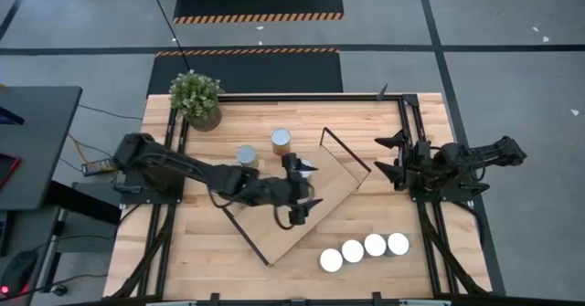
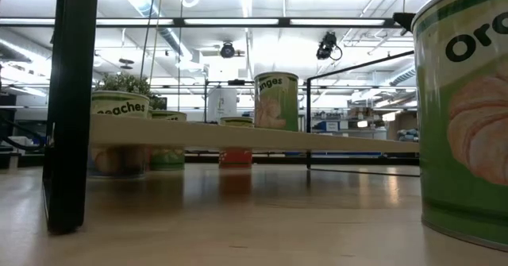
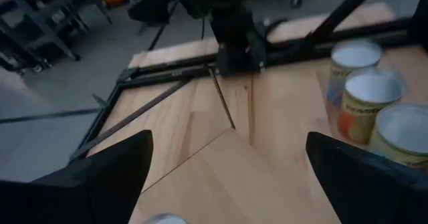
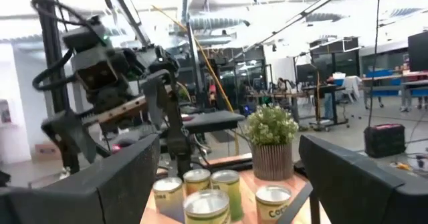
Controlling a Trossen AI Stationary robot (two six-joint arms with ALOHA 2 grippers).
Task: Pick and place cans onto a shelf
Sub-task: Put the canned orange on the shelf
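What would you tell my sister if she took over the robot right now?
Left gripper: fingers open, empty, over the shelf.
Right gripper: fingers open, empty, waiting at the table's right edge.
Cans: a row of four cans sits on the table near the front, off the shelf. Two more cans stand near the potted plant, by the shelf's far end.
Done: whether any can rests on the shelf, I cannot tell.
Left: at least the front four.

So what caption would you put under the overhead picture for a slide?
Left pincer open over the angled shelf; four cans wait in a row, right pincer parked aside.
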